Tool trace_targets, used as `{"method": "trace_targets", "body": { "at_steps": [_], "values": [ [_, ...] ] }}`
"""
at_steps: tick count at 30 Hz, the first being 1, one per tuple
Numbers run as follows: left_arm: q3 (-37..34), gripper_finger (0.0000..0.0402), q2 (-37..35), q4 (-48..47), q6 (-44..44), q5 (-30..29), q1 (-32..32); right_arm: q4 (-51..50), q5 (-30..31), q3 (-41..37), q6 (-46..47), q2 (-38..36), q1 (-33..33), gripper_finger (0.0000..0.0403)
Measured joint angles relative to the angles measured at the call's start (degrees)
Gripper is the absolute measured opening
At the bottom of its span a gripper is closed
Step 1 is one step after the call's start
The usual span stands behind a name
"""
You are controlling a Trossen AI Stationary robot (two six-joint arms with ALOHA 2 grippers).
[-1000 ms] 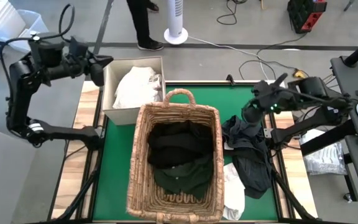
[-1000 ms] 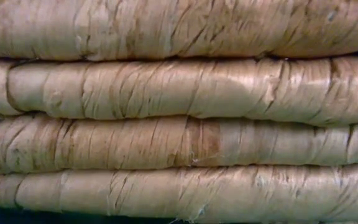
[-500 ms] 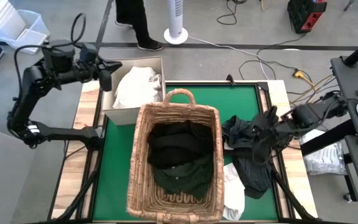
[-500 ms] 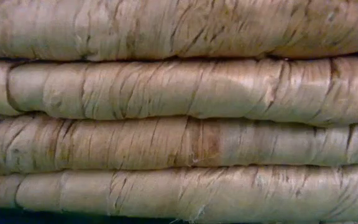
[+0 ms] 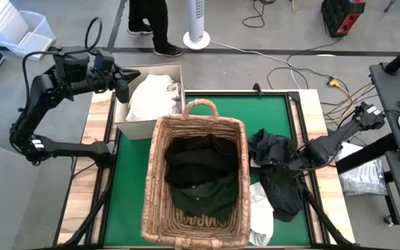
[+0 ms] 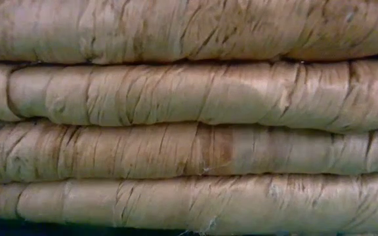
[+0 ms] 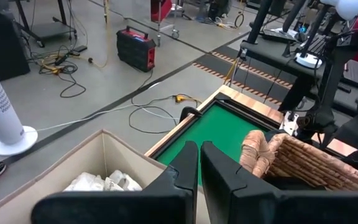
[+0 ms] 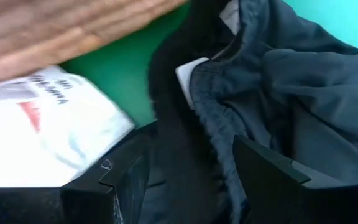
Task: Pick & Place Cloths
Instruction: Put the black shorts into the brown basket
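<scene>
Dark cloths [image 5: 200, 173] lie in the wicker basket [image 5: 155, 173] at the middle of the green mat. A pile of dark cloths [image 5: 276, 170] lies on the mat to the basket's right, with a white cloth [image 5: 261, 212] beside it. My right gripper [image 5: 294, 163] is low over that pile and open. In the right wrist view [image 8: 191, 180] its fingers stand on either side of a ridge of dark cloth [image 8: 278, 81]. White cloths [image 5: 151, 94] fill a cardboard box [image 5: 127, 125] at the far left. My left gripper [image 7: 199, 165] hovers shut at the box's far left corner. My right gripper comes down on the dark cloth pile slanting from the table's right. A ridge of dark fabric [image 8: 210, 143] runs between its open fingers. I cannot tell whether the fingers touch it.
The low view is filled by the basket's woven wall [image 6: 189, 118]. A clear plastic bag [image 5: 363, 177] lies off the table's right edge. A person [image 5: 148, 24] and a white fan [image 5: 196, 28] stand on the floor beyond the far edge. Bare mat [image 5: 127, 187] lies left of the basket.
My right gripper has dropped from well above the table's right side onto the dark cloth pile, tipping more steeply downward and rolling, its fingers staying open. My left gripper has drifted slightly down toward the box. The cloths lie as before.
</scene>
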Motion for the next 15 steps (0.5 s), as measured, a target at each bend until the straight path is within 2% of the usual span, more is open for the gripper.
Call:
{"method": "trace_targets", "body": {
  "at_steps": [5,15],
  "values": [
    [-0.2,0.0000,0.0,0.4,0.0,0.0,0.0,4.5,3.5,-6.4,-1.8,0.0,0.0,0.0219],
    [-0.2,0.0000,0.0,0.6,0.0,0.0,0.0,9.3,3.6,-14.8,-5.6,0.0,0.0,0.0219]
  ]
}}
